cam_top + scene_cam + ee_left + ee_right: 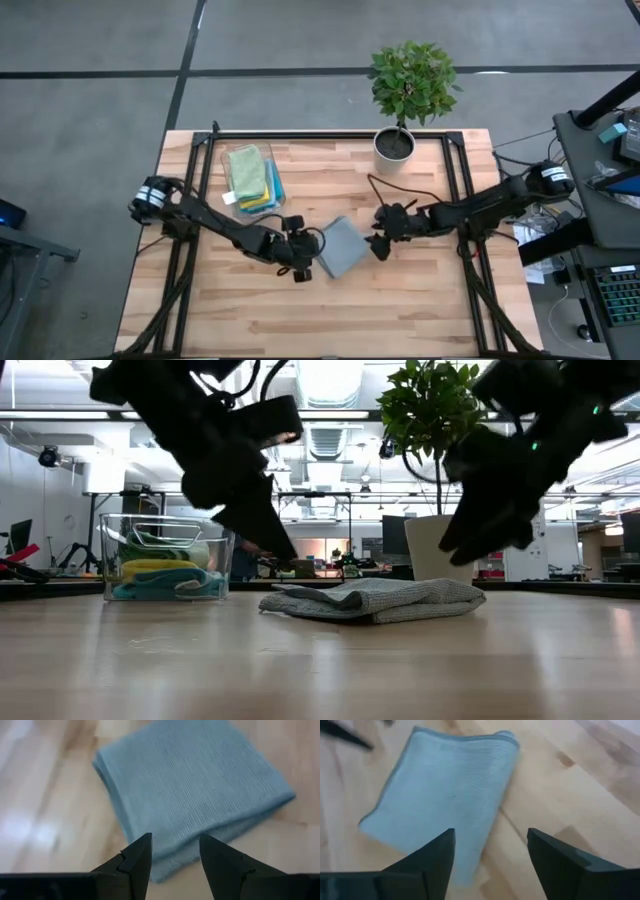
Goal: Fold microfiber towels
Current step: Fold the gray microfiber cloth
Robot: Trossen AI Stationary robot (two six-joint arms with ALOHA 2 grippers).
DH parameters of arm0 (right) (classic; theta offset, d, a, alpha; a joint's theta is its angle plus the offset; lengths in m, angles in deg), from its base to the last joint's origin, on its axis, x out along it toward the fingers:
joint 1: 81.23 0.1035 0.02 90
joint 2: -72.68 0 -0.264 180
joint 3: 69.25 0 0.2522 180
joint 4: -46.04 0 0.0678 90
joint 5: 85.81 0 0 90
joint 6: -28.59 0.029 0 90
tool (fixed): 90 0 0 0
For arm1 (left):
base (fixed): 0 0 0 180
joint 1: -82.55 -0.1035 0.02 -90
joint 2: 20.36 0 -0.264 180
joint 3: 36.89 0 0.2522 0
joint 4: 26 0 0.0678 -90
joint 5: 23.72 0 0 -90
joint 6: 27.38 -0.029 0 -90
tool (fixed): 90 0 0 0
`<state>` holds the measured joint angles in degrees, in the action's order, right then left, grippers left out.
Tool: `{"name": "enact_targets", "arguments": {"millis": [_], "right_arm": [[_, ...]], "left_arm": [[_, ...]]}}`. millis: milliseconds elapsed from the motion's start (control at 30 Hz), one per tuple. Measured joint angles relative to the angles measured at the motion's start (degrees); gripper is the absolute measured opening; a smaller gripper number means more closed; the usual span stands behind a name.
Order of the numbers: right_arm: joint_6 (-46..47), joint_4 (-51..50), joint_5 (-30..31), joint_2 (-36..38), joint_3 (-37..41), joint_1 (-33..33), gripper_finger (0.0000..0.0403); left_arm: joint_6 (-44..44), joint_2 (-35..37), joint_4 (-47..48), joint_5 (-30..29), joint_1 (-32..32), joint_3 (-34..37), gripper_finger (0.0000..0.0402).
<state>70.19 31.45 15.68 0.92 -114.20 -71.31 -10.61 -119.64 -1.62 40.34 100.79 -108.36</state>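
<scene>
I've got the folded light blue towel lying free, both grippers open at nine and three o'clock; next, binning it.

Grey concrete floor with dark seams; wooden bench — potted plant at its far edge; ceiling strip lights lit.

High view: overhead, straight down on the whole tabletop.
Low view: tabletop height, level, facing the room.
Wrist views: close above, both sharing the folded grey towel at centre.
</scene>
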Motion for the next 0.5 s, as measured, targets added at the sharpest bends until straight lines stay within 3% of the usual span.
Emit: {"name": "enact_targets", "arguments": {"millis": [300, 500], "right_arm": [[0.32, 16.3, -2.9, -8.37, 3.71, -3.79, 0.0254], [-1.81, 19.61, -3.1, -15.59, 1.63, -3.96, 0.0244]], "left_arm": [[1.1, -5.18, -7.47, 3.65, 1.37, -0.02, 0.015], [2.35, -7.56, -8.55, 4.67, 1.37, -0.02, 0.015]]}}
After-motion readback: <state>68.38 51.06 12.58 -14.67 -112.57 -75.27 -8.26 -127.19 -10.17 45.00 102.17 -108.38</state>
